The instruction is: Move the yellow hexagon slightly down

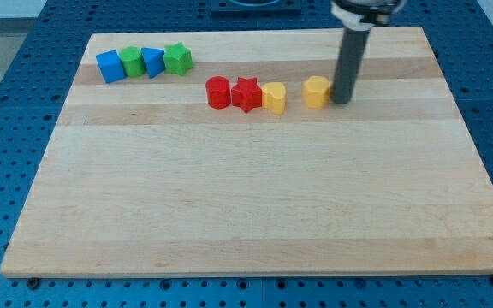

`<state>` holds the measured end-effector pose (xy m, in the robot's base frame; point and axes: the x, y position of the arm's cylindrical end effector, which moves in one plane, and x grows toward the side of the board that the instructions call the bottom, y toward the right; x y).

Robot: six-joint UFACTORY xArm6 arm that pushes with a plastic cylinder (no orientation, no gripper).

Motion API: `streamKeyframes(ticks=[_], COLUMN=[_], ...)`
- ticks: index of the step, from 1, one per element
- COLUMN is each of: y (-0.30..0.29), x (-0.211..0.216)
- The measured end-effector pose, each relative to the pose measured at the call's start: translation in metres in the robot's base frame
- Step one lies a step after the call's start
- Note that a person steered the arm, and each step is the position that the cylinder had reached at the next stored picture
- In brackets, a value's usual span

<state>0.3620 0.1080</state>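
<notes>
The yellow hexagon [316,91] sits on the wooden board [255,197] in the upper right part. My tip [341,101] rests on the board just right of the hexagon, close to or touching its right side. A second yellow block [274,97], of unclear shape, lies a short way to the left of the hexagon, with a gap between them.
A red star [246,93] and a red cylinder [218,91] stand in a row touching the second yellow block's left. At the upper left is a row: blue block [109,66], green block [132,62], blue block [153,62], green star [177,58].
</notes>
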Motion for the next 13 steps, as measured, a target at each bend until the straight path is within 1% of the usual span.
streamKeyframes(ticks=[1, 2, 3, 4, 5, 6, 11, 12, 13], y=[-0.001, -0.001, 0.029, 0.016, -0.006, -0.032, -0.023, -0.023, -0.023], x=[0.0, 0.012, -0.011, -0.062, -0.075, -0.057, -0.049, -0.038, -0.038])
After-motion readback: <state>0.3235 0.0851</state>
